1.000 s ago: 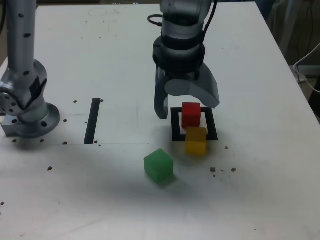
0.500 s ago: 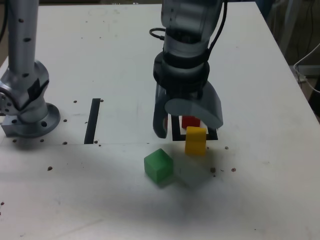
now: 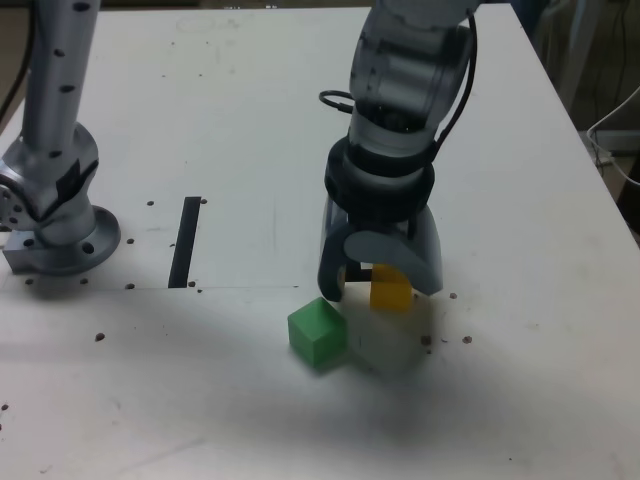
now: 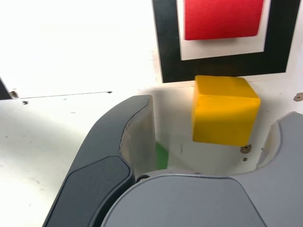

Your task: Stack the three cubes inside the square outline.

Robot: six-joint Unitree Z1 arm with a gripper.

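By the exterior view, I find green [image 3: 318, 332] blocking the near left, close to my gripper's [image 3: 380, 290] left finger. The wrist view shows gaps between yellow [image 4: 225, 111] and both fingers. Red [image 4: 222, 19] obstructs the far side, beyond yellow. I record open passage across the table [image 3: 530, 380] to the right and near right.

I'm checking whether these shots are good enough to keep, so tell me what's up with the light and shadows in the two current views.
Exterior view: soft shadow on the tabletop below the hand, dim background. Wrist view: tabletop washed out to white in places, shading beside the yellow cube, whose edges look fairly crisp.
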